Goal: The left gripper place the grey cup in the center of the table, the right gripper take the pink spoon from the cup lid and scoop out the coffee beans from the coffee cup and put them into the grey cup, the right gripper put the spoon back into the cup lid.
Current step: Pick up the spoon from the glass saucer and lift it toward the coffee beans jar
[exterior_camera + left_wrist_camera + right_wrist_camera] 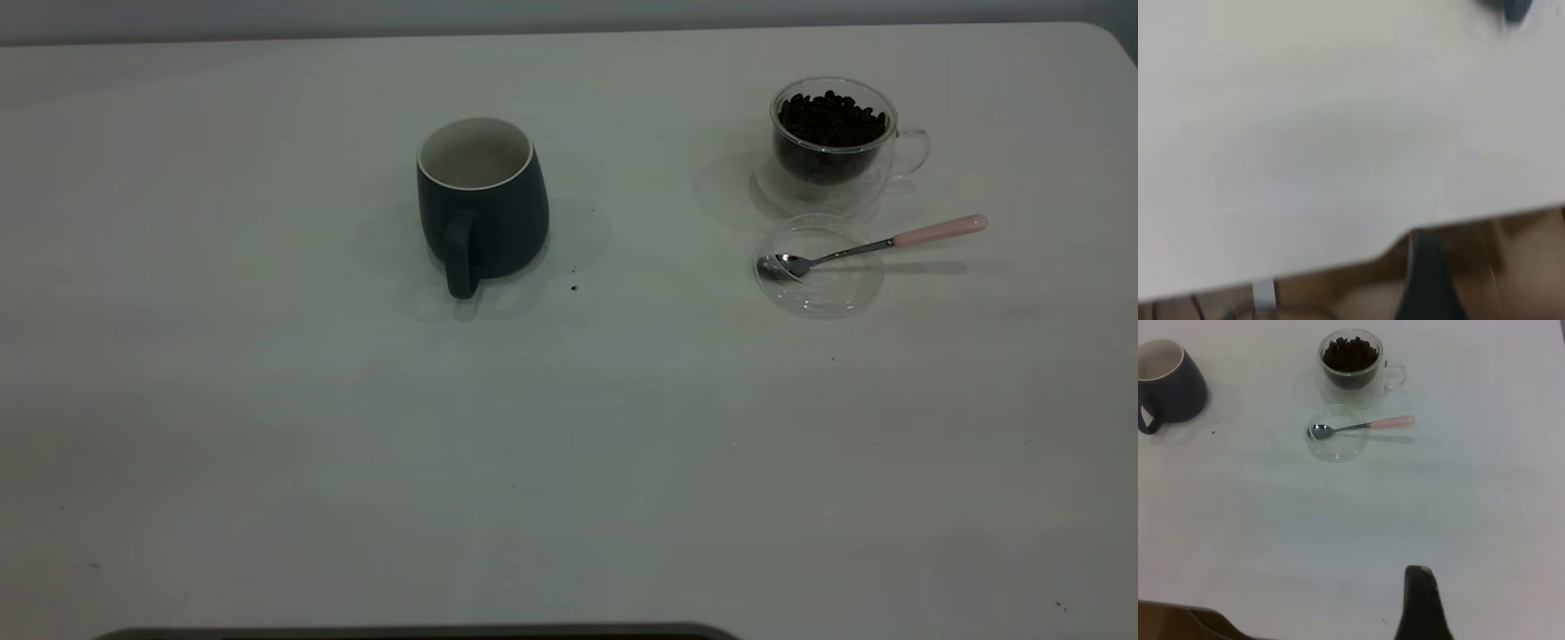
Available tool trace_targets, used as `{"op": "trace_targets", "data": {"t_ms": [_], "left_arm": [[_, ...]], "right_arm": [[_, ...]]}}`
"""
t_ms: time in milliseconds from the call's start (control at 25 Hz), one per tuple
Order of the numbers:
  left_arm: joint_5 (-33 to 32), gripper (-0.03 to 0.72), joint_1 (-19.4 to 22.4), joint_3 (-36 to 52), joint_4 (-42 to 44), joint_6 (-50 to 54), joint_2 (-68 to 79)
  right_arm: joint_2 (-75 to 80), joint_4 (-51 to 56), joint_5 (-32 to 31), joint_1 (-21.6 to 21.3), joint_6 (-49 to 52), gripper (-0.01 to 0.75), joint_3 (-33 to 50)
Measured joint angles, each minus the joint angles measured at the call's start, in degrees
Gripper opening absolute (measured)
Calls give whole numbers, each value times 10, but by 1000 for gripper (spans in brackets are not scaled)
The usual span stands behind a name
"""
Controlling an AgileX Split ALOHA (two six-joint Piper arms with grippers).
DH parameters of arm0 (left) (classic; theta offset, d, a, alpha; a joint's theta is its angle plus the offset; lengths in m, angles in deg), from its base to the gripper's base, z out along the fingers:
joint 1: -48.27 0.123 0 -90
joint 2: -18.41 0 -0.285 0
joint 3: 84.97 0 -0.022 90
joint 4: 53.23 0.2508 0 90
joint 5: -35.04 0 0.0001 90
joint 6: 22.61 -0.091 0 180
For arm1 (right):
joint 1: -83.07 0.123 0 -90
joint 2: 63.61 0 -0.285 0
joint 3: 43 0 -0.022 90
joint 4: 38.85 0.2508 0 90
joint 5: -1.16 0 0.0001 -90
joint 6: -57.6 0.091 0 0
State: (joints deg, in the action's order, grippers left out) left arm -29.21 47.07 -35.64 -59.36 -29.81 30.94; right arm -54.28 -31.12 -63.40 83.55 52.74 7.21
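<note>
The grey cup (pixel 483 209) stands upright left of the table's middle, handle toward the front, its white inside bare; it also shows in the right wrist view (pixel 1168 390). The coffee cup (pixel 831 142) (pixel 1351 367) stands at the back right, full of coffee beans (pixel 831 120) (pixel 1350 353). Just in front of it lies the cup lid (pixel 820 271) (pixel 1338 443). The pink spoon (pixel 876 244) (pixel 1361 427) rests with its bowl in the lid and its handle pointing right. Neither gripper shows in the exterior view. The left gripper (pixel 1425 280) is a dark blur at the table's edge. The right gripper (pixel 1423 603) hangs over the table's front, far from the spoon.
The white table (pixel 267 444) has a few tiny dark specks (pixel 573 287) beside the grey cup. A dark piece of the grey cup (pixel 1515 8) shows far off in the left wrist view. Brown floor (pixel 1525 267) lies beyond the table's edge.
</note>
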Motion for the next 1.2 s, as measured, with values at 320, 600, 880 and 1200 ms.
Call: {"op": "trace_targets", "data": {"t_ms": [320,600,880,1200], "left_arm": [[-13,565,0,-1,-1,0,-57],[-14,565,0,-1,-2,0,-57],[-14,565,0,-1,-2,0,-57],[-14,565,0,-1,-2,0,-57]], "right_arm": [[0,0,0,0,0,573,0],[0,0,0,1,0,573,0],[0,5,1,6,0,566,0],[35,48,73,6,8,548,-3]]}}
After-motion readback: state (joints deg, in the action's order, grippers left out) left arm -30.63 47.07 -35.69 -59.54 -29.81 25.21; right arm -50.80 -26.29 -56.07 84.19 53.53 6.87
